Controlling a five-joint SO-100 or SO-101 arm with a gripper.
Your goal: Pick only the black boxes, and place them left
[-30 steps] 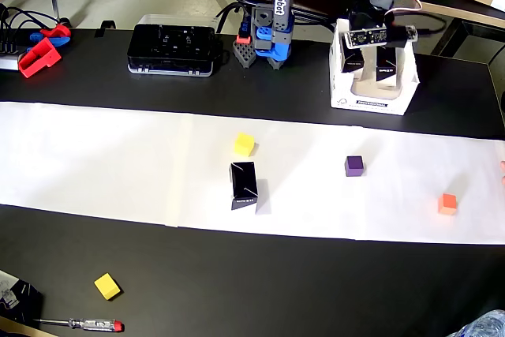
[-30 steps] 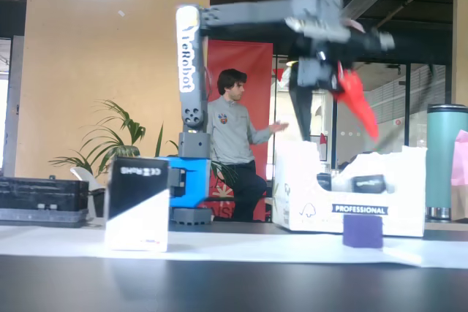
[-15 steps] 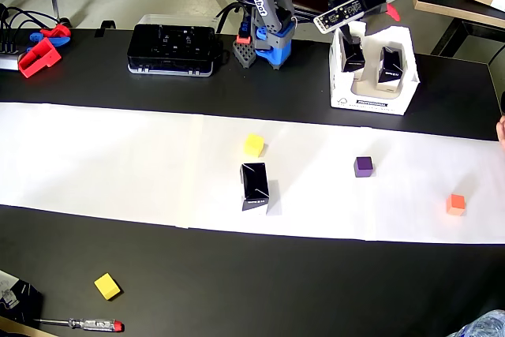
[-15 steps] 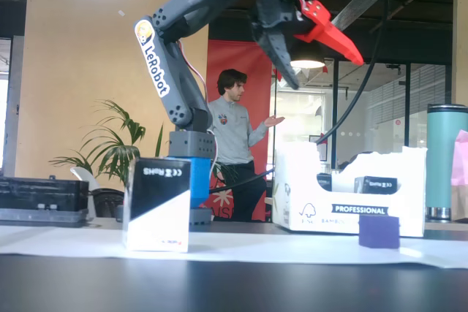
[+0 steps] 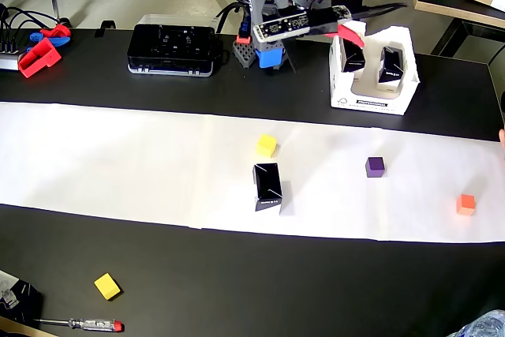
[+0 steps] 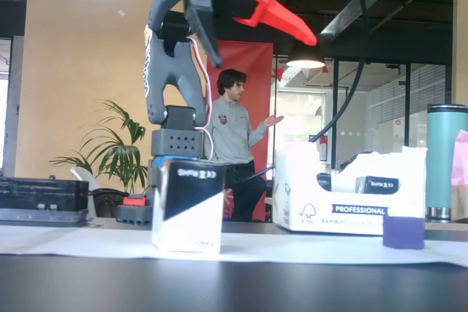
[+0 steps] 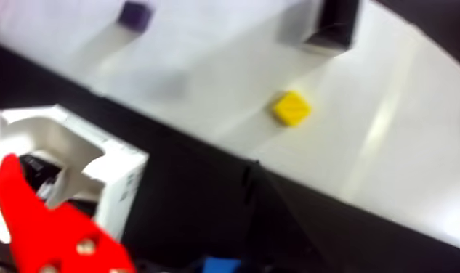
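One black box (image 5: 268,185) stands on the white paper strip (image 5: 118,155) near its middle; the fixed view shows this black box (image 6: 186,206) up close. Two more black boxes (image 5: 354,57) (image 5: 389,65) sit inside a white carton (image 5: 371,102) at the back right. My gripper (image 5: 327,43) hangs high above the table's back edge, just left of the carton, open and holding nothing. In the fixed view the gripper (image 6: 267,52) is spread wide. The wrist view shows only its red finger (image 7: 51,232), over the carton (image 7: 123,174).
On the paper lie a yellow cube (image 5: 267,145), a purple cube (image 5: 375,166) and an orange cube (image 5: 467,204). Another yellow cube (image 5: 106,286) and a screwdriver (image 5: 79,323) lie at the front left. A flat black device (image 5: 172,39) sits at the back.
The gripper has lifted out of the white carton and swung left, with nothing in it. The paper strip and everything on it appear shifted slightly right in the overhead view.
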